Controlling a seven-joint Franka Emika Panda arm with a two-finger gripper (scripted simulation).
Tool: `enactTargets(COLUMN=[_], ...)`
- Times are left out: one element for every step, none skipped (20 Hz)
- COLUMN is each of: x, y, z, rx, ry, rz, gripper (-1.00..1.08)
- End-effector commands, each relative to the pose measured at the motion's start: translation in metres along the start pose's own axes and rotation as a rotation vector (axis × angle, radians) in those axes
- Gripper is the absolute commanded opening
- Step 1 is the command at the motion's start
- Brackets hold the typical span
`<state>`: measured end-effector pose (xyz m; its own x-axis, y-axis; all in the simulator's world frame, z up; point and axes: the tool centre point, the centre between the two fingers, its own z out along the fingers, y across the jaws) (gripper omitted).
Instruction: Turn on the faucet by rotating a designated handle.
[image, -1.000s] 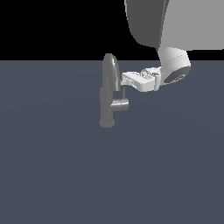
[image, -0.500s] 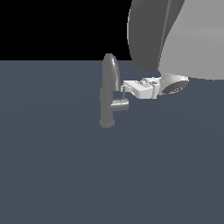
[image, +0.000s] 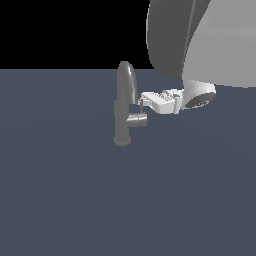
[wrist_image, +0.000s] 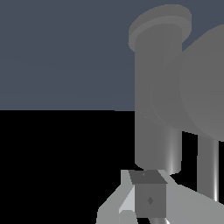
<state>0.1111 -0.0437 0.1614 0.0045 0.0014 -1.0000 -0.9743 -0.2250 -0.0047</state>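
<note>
faucet (image: 124, 107) stands upright on the dark surface (image: 65, 190), a little to the exterior view's left of centre, with its arched spout rising above the post. handle (image: 137, 120) juts sideways from the post toward the exterior view's right, its long axis roughly level, and a thin lever blade stands at its outer end. my gripper (image: 145, 102) comes in from the exterior view's right, lying almost horizontal, its tip just above the handle's outer end and close beside the spout. i cannot tell whether it touches the blade. whether the jaws are spread or pressed together i cannot tell either; the wrist view shows only one fingertip block against the faucet body. i judge the next move has to push the blade around the handle's axis.
</note>
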Motion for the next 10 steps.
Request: enactTargets(x=[-0.001, -0.001, -0.001, -0.001, -0.002, -0.002, -0.002, -0.002, -0.003, -0.003], y=[0.002, 0.003, 0.004, 0.006, 0.007, 0.008, 0.009, 0.01, 0.012, 0.013], z=[0.0, 0.0, 0.0, 0.0, 0.0, 0.0, 0.0, 0.0, 0.0, 0.0], rx=[0.0, 0.0, 0.0, 0.0, 0.0, 0.0, 0.0, 0.0, 0.0, 0.0], ry=[0.0, 0.0, 0.0, 0.0, 0.0, 0.0, 0.0, 0.0, 0.0, 0.0], rz=[0.0, 0.0, 0.0, 0.0, 0.0, 0.0, 0.0, 0.0, 0.0, 0.0], gripper=[-1.0, -1.0, -1.0, -1.0, -1.0, -1.0, -1.0, -1.0, -1.0, -1.0])
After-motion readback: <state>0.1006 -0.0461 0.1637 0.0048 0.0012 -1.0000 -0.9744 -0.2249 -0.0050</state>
